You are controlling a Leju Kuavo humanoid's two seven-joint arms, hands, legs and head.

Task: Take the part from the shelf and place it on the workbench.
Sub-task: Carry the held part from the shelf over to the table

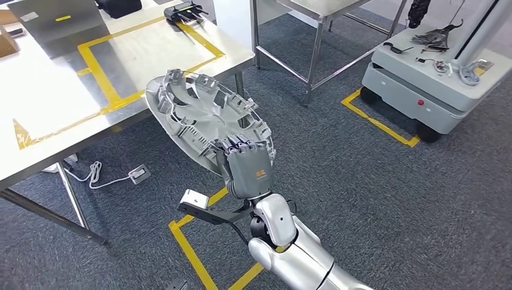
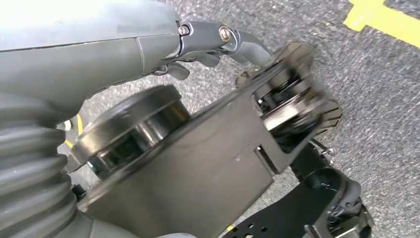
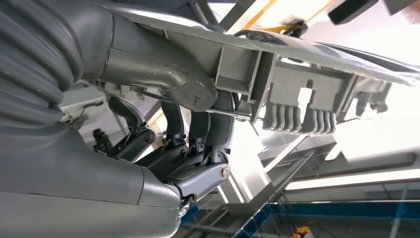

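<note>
The part (image 1: 193,109) is a round grey plastic disc with ribs and clips, like a wheel cover. My right hand (image 1: 247,166) grips its near rim and holds it tilted in the air, its far edge over the front edge of the steel workbench (image 1: 48,115). In the right wrist view the fingers (image 3: 198,129) curl under the part's rim (image 3: 307,64) with the thumb on top. A yellow tape rectangle (image 1: 90,60) is marked on the bench top. My left hand (image 2: 213,42) hangs over the carpet with nothing in it, fingers loosely apart.
A black device (image 1: 187,12) and a grey box (image 1: 54,21) lie at the back of the bench. A second steel table frame (image 1: 314,54) stands to the right, then a white wheeled cart (image 1: 422,84) with metal pieces. A socket and cable (image 1: 139,174) lie under the bench.
</note>
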